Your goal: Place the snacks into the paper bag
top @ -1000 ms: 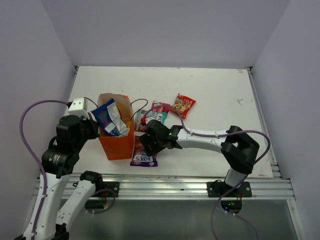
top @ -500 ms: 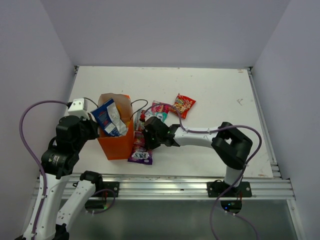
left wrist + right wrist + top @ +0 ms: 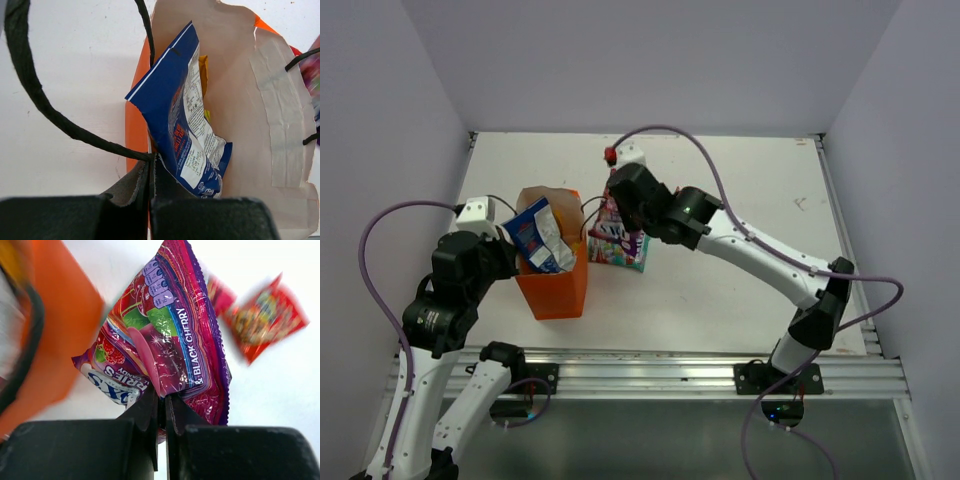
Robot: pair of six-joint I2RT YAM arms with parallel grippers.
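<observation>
Over at 8 o'clock on the table [image 3: 740,290], left gripper [image 3: 151,165] is pinched tight on the paper bag [image 3: 555,285] rim, with the blue-white packet [image 3: 535,235] and a yellow packet [image 3: 202,67] already inside. At the bag's 3 o'clock, right gripper [image 3: 161,400] clamps the purple packet [image 3: 170,335] in midair. Farther out, a red packet [image 3: 265,320] and a pinkish packet [image 3: 220,292] lie on the table, so I'd guess halfway-ish.

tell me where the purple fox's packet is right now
In the top external view, the purple Fox's packet hangs pinched in the right gripper, above the table near its middle. It is just to the right of the orange paper bag.
</observation>
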